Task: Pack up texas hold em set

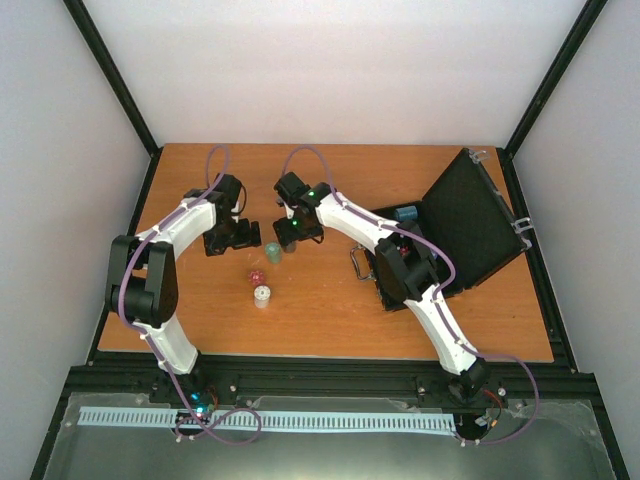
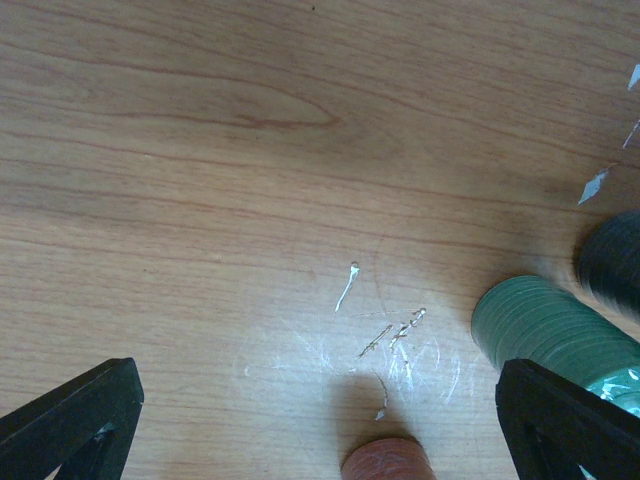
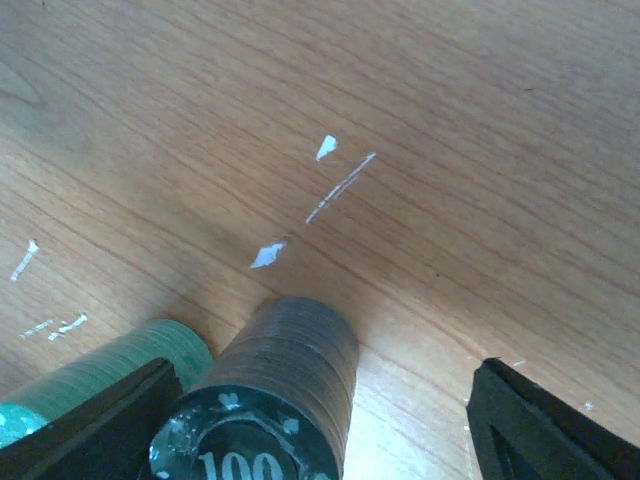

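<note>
The black briefcase (image 1: 470, 222) lies open at the right, lid raised, with a blue chip stack (image 1: 405, 213) inside. My right gripper (image 1: 293, 233) is open and low over the table. In the right wrist view (image 3: 325, 380) a black "100" chip stack (image 3: 275, 385) stands between its fingers, close to the left finger (image 3: 95, 425). A green chip stack (image 1: 273, 252) stands just beside it (image 3: 110, 362). My left gripper (image 1: 232, 238) is open and empty (image 2: 315, 385), with the green stack (image 2: 545, 325) by its right finger (image 2: 565, 420) and a red chip stack (image 2: 388, 462) below centre.
A red chip stack and a white chip stack (image 1: 262, 296) sit on the wooden table (image 1: 330, 320) in front of both grippers. The briefcase's metal handle (image 1: 357, 262) faces the table's middle. White scratches mark the wood (image 2: 400, 335).
</note>
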Motion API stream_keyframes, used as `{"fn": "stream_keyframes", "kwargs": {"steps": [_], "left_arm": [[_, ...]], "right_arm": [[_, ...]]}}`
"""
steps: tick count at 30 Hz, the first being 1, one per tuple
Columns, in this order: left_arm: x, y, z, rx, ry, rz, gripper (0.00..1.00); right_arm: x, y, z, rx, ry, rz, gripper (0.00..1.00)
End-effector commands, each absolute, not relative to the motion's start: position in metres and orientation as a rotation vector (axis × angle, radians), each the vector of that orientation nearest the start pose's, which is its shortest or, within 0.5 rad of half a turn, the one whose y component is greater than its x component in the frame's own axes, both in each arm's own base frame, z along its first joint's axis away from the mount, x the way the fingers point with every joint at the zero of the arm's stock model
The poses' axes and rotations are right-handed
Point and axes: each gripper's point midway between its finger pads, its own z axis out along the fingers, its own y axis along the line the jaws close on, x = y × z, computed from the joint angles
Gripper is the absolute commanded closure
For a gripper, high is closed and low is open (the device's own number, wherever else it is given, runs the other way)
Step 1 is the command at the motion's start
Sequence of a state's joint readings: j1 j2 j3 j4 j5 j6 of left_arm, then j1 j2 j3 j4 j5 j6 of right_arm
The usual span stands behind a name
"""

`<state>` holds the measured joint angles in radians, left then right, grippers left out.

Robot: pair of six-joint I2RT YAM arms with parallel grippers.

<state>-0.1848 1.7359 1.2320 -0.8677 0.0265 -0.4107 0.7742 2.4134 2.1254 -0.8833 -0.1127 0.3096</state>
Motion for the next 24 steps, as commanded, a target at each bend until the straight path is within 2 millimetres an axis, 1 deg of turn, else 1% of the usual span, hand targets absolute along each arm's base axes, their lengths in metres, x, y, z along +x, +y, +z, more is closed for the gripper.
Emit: {"fn": "stream_keyframes", "kwargs": {"steps": [1,2,4,5,8,13,15,17,20,22,24], "left_arm": [[0.353,-0.067,0.075,-0.311,2.908,-0.125,0.00],[0.353,-0.068,0.075,-0.310,2.907,-0.127,0.00],[0.354,-0.068,0.075,-0.309,2.907,-0.130,0.00],[0.354,-0.068,0.074,-0.310,2.908,-0.132,0.00],[0.354,-0.068,0.074,-0.310,2.905,-0.133,0.00],[0.354,-0.069,0.075,-0.309,2.906,-0.138,0.00],[0.354,-0.069,0.077,-0.308,2.899,-0.140,0.00],[0.354,-0.069,0.078,-0.310,2.897,-0.144,0.00],[0.353,-0.069,0.078,-0.307,2.896,-0.148,0.00],[0.354,-0.070,0.079,-0.306,2.894,-0.152,0.00],[0.354,-0.071,0.079,-0.306,2.893,-0.160,0.00]], "right_arm": [[0.388,0.405,0.046,-0.681,2.762,0.375,0.26],[0.387,0.403,0.045,-0.684,2.766,0.367,0.28],[0.385,0.402,0.044,-0.693,2.765,0.366,0.35],[0.384,0.402,0.044,-0.699,2.767,0.369,0.39],[0.382,0.402,0.043,-0.707,2.774,0.379,0.60],[0.383,0.396,0.053,-0.722,2.756,0.341,0.68],[0.385,0.390,0.064,-0.737,2.732,0.296,0.71],[0.387,0.379,0.077,-0.755,2.702,0.222,0.71],[0.389,0.353,0.103,-0.780,2.642,0.064,0.71],[0.389,0.333,0.119,-0.797,2.602,-0.045,0.71],[0.389,0.308,0.131,-0.801,2.570,-0.181,0.71]]}}
